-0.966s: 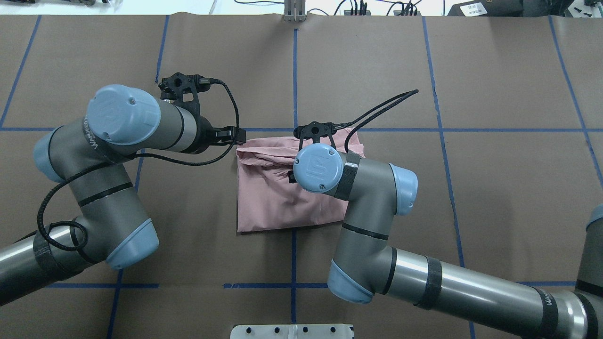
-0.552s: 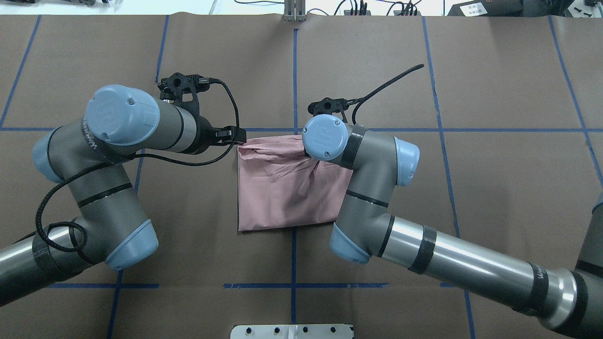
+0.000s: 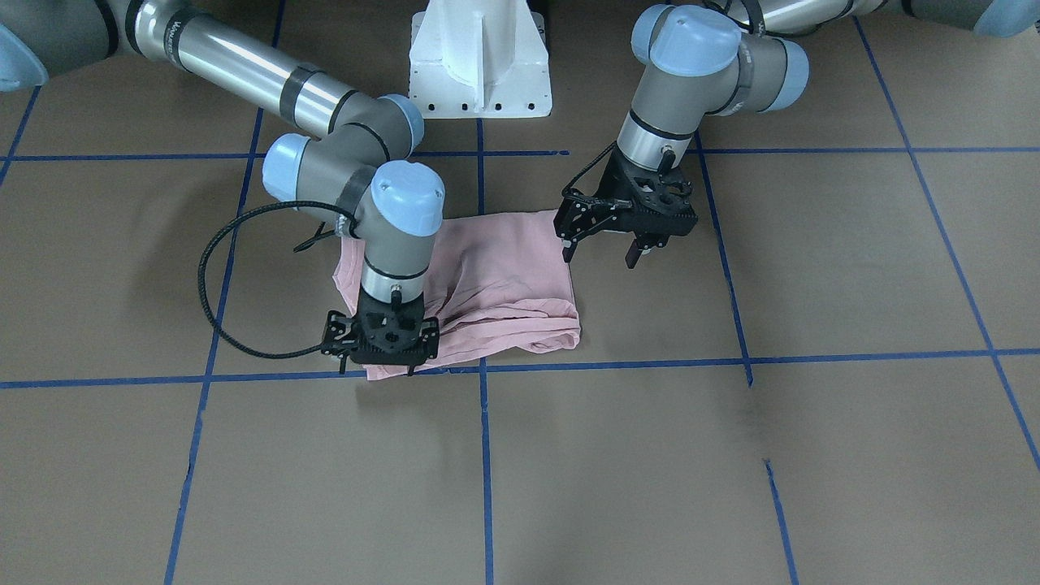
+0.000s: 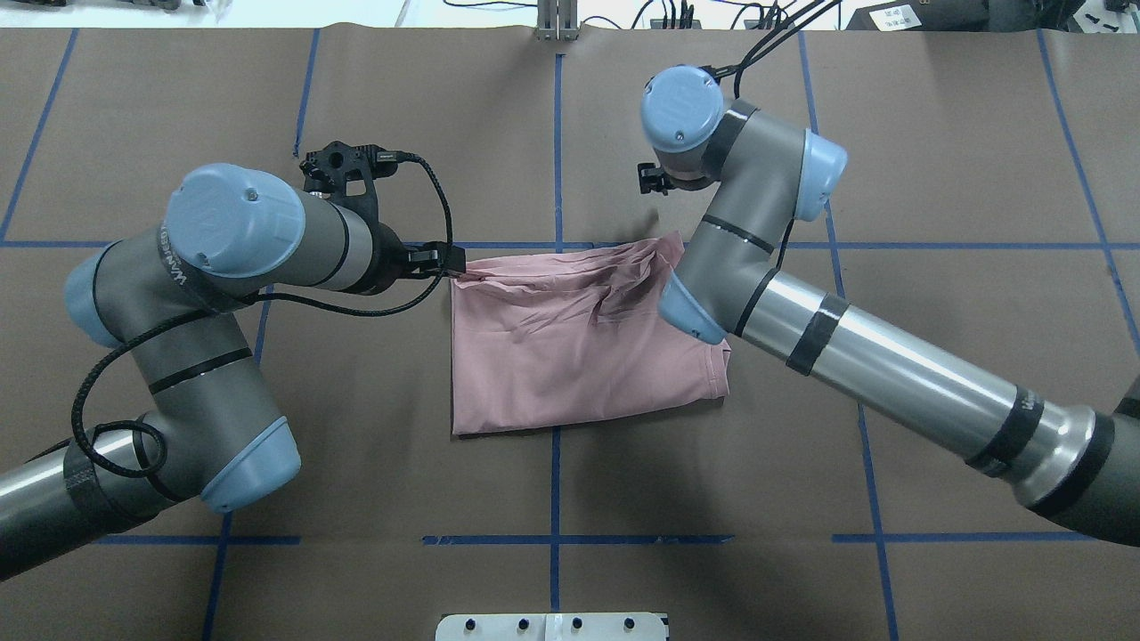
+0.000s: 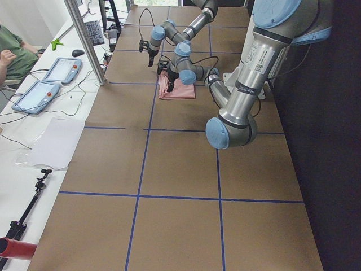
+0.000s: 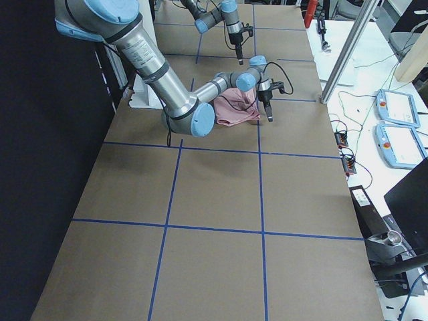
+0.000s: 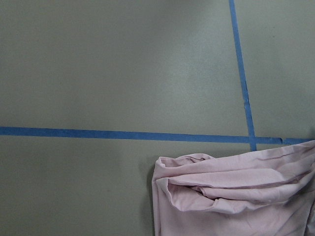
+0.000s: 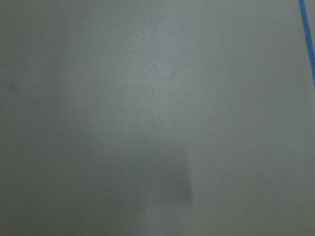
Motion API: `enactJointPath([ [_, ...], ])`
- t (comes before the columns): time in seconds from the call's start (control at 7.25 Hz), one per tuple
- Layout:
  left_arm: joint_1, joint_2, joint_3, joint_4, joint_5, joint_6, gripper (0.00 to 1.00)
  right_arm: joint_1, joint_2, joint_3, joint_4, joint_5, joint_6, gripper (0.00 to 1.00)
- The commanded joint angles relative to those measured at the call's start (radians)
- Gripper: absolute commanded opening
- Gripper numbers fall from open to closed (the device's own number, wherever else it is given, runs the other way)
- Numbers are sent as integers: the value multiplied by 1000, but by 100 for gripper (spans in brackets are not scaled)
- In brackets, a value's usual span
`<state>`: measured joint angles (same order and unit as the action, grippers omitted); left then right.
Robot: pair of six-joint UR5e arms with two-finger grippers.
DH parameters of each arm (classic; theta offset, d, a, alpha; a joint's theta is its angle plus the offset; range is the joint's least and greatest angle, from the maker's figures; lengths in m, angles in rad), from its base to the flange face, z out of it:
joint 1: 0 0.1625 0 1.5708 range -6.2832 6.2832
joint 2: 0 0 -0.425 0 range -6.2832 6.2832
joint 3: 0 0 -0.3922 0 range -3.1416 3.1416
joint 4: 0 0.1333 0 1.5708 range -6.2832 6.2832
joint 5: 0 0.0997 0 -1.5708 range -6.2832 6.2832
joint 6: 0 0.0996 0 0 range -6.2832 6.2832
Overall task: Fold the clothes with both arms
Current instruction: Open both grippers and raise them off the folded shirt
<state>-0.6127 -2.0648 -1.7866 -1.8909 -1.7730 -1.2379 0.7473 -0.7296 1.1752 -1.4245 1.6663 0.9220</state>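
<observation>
The pale pink T-shirt (image 4: 570, 356) lies folded and wrinkled on the brown table; its print is hidden. It also shows in the front view (image 3: 504, 276) and in the left wrist view (image 7: 236, 191). My left gripper (image 3: 601, 250) is open and empty, just off the shirt's edge; in the overhead view (image 4: 441, 258) it sits at the shirt's far left corner. My right gripper (image 4: 652, 178) looks open and holds nothing, beyond the shirt's far edge. In the front view (image 3: 378, 370) it appears over the shirt's corner. The right wrist view shows only bare table.
The white pedestal (image 3: 479, 57) stands at the robot's side of the table. Blue tape lines (image 4: 557, 133) form a grid on the brown paper. An operator, tablets (image 5: 45, 79) and cables lie along the far table edge.
My right arm has moved off the shirt and swung away to the far side. The shirt's right part now lies spread out further right. The left arm has not moved.
</observation>
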Motion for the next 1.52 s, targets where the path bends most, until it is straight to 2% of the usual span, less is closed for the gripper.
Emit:
enactJointPath([
  [0.0,19,-33,74,4,4,-27,100,63,1,48,19,137,-31,100],
  [0.14,51,-78,132,6,9,-64,100,61,-4,69,19,138,-26,100],
  [0.41,111,-162,272,6,85,-89,100,61,-13,72,21,138,-22,100],
  [0.83,105,-181,306,12,84,-42,100,61,-13,72,21,138,-22,100],
  [0.97,73,-184,341,9,84,-11,100,61,-16,72,21,138,-22,100],
  [1.1,39,-234,440,0,86,-3,100,61,-22,72,21,138,-22,100],
  [1.24,-25,-291,529,-5,84,74,100,61,-22,72,22,138,-22,100],
  [1.38,-98,-288,564,-22,83,191,100,61,-24,72,22,138,-23,100],
])
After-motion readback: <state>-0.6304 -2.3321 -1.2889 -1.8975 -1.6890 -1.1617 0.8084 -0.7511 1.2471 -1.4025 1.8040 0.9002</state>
